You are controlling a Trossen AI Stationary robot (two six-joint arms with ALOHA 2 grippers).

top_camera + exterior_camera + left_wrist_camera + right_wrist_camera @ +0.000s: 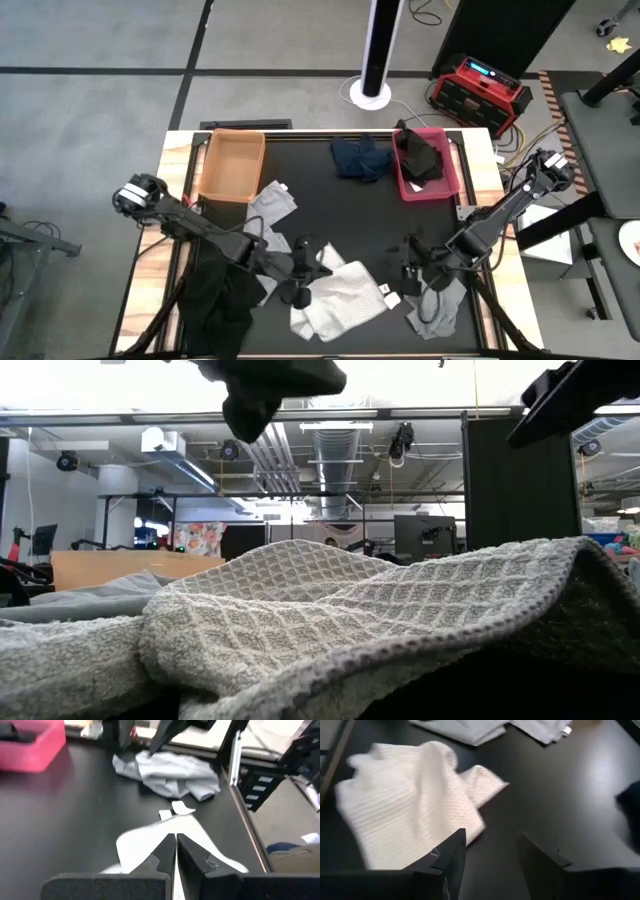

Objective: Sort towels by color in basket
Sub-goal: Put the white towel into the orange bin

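Observation:
A white towel (338,297) lies crumpled at the table's near middle, and my left gripper (300,272) hovers shut over its left part (145,845). A light grey towel (437,306) lies bunched at the near right. My right gripper (414,262) hangs open just above its far edge (410,815), with nothing between the fingers. Another grey towel (272,205) lies beside the tan basket (232,165). A navy towel (360,157) lies at the far middle. A black towel (420,158) sits in the pink basket (447,185), and a second black towel (215,300) drapes over the near left edge.
The two baskets stand along the far edge, tan on the left and pink on the right. Bare black mat (350,220) lies open in the middle between the arms. White tags (182,808) on the white towel's corner lie between the two near towels.

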